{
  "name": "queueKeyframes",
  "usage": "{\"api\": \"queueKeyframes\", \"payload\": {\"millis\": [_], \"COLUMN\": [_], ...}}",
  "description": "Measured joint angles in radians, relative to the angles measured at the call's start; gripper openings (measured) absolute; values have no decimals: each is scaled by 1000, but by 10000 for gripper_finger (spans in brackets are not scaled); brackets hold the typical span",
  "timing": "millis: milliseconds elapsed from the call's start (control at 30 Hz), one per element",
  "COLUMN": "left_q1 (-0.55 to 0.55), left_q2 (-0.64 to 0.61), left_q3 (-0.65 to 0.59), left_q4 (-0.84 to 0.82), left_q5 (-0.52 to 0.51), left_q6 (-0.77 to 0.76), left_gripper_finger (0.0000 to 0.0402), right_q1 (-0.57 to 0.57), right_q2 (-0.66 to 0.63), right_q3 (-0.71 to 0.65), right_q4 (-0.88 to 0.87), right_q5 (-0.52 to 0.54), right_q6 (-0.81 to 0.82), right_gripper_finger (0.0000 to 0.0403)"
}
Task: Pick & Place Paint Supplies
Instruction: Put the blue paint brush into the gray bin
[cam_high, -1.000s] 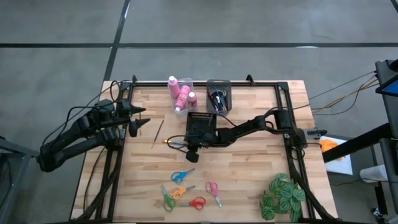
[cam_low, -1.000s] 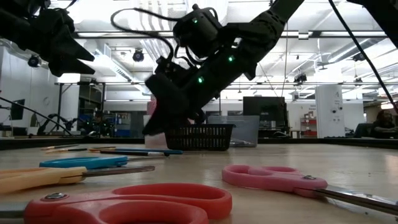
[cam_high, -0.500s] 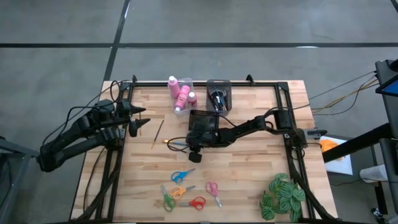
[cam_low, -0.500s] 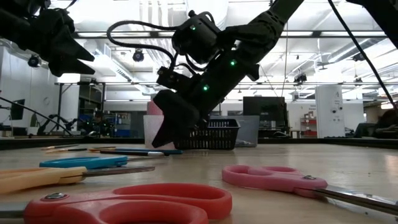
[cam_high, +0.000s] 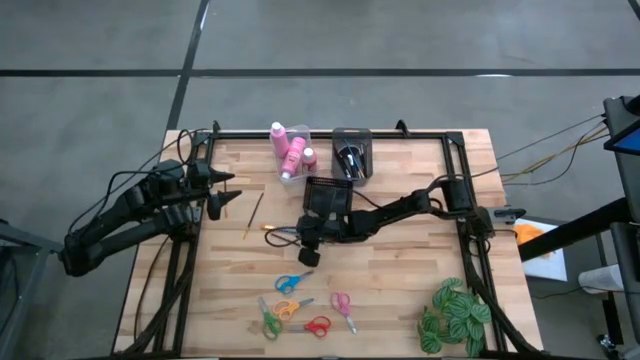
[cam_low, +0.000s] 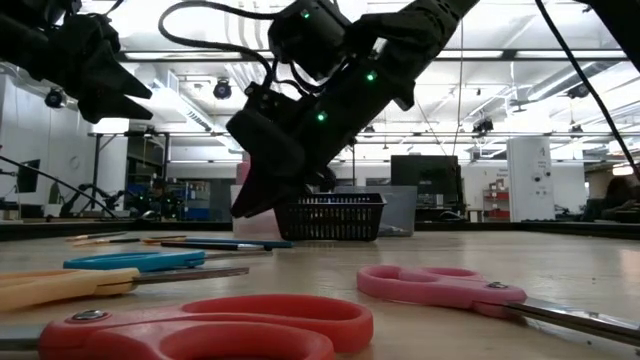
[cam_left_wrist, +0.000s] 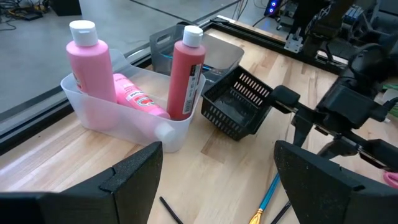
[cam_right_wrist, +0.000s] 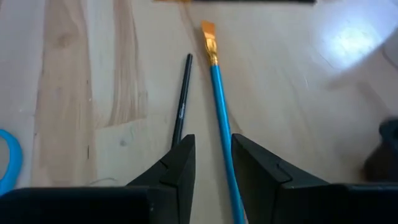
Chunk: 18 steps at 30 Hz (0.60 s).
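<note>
The right gripper (cam_right_wrist: 211, 163) view shows the blue brush (cam_right_wrist: 221, 106).

A green leafy plant (cam_high: 455, 315) sits at the wooden table's (cam_high: 400, 280) corner. A black mesh basket (cam_high: 330, 190) stands near a clear bin (cam_left_wrist: 118, 118).

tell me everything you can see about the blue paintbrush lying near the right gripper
The blue paintbrush is thin, with a glossy bright blue handle, a gold ferrule and a short orange-tan bristle tip. It lies flat on the wooden table, alongside a thin black brush without touching it. The right gripper hovers over it with its fingers narrowly parted, the handle running into the gap between them; whether they touch it cannot be told. In the high view it lies left of the gripper, below the black mesh basket.
</note>
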<state>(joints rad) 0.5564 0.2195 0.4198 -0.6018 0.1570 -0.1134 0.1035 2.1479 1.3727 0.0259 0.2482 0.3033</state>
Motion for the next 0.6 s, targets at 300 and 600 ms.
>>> {"api": "queueKeyframes", "payload": {"millis": [300, 600], "left_q1": [0, 0], "left_q2": [0, 0], "left_q3": [0, 0], "left_q4": [0, 0], "left_q5": [0, 0], "left_q6": [0, 0], "left_gripper_finger": [311, 311], "right_q1": [13, 1], "right_q2": [5, 28], "right_q3": [-4, -7], "right_q4": [-20, -13], "right_q5": [75, 69], "right_q6": [68, 77], "right_gripper_finger": [102, 102]}}
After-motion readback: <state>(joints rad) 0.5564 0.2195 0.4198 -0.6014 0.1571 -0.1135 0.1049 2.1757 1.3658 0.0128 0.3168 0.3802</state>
